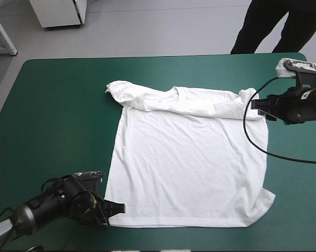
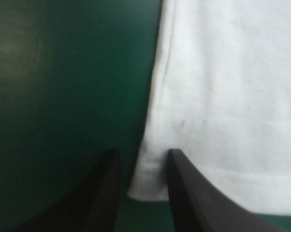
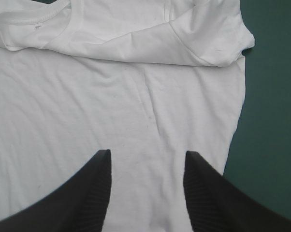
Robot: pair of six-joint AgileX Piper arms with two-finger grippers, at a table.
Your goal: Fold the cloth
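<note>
- The left gripper (image 1: pixel 115 208) is held low over the table's near-left part, pointed almost straight down at the near-left hem corner of the T-shirt (image 1: pixel 189 163). Its black fingers are parted. In its wrist view that corner is seen lying between them, unpinched.
- The right gripper (image 1: pixel 255 106) is held high above the garment's right side, reaching in from the right beside a folded-over sleeve (image 3: pixel 213 43). Its fingers are likewise spread, with white fabric seen in the gap and nothing grasped.
- The T-shirt is laid flat in the middle of the teal-green cover (image 1: pixel 58 115), with its hem toward the near edge. The far part, with the neckline (image 3: pixel 49 19) and both sleeves, is turned over onto the body.
- The cloth is thin, white and matte, and is marked by shallow creases. A stitched band is seen along the hem. The near-right corner is slightly rumpled.
- The inner faces of the right gripper's fingers are finely ribbed.
</note>
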